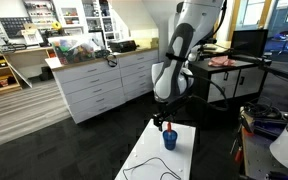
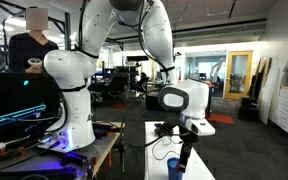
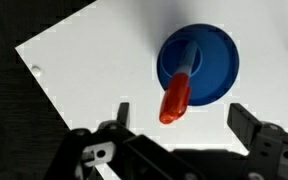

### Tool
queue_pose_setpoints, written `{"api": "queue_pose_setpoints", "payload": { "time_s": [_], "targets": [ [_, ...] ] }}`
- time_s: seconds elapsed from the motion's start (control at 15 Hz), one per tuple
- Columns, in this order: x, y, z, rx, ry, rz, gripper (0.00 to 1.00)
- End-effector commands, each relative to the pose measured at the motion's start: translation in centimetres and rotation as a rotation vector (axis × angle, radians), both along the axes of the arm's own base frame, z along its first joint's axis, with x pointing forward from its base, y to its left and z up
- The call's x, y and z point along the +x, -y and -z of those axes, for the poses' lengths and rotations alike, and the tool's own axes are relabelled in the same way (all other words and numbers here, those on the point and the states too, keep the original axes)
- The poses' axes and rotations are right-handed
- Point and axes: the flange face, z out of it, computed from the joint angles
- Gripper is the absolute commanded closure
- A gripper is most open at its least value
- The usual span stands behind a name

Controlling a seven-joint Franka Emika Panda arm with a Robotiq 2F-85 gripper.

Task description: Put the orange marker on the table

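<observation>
In the wrist view the orange marker (image 3: pixel 177 95) stands inside the blue cup (image 3: pixel 220 60) and leans toward the camera over the cup's rim. The cup stands on the white table (image 3: pixel 94 60). My gripper (image 3: pixel 180 118) is open, its two black fingers spread on either side just below the marker's top end, not touching it. In an exterior view the gripper (image 1: pixel 165 124) hangs right above the blue cup (image 1: pixel 170 139) on the table (image 1: pixel 149 155). In the other exterior view the gripper (image 2: pixel 184 146) hides part of the cup (image 2: pixel 175 168).
A thin black cable (image 1: pixel 144 168) lies across the table's near part. White drawer cabinets (image 1: pixel 94 85) stand behind on the dark floor. A black-framed desk (image 1: pixel 234 75) stands beside the arm. A second robot (image 2: pixel 69 85) and a person (image 2: pixel 29 45) are nearby.
</observation>
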Motion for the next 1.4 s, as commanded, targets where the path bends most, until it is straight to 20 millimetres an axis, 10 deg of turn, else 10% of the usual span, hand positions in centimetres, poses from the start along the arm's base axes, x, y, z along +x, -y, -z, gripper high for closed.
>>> {"api": "queue_pose_setpoints", "payload": {
  "time_s": [0.0, 0.93, 1.0, 1.33],
  "targets": [
    [0.0, 0.35, -0.02, 0.009, 0.003, 0.028, 0.0],
    [-0.64, 0.08, -0.14, 0.019, -0.063, 0.081, 0.0],
    [-0.68, 0.09, -0.11, 0.023, -0.068, 0.091, 0.25],
    [-0.75, 0.07, -0.15, 0.026, -0.069, 0.106, 0.52]
  ]
}}
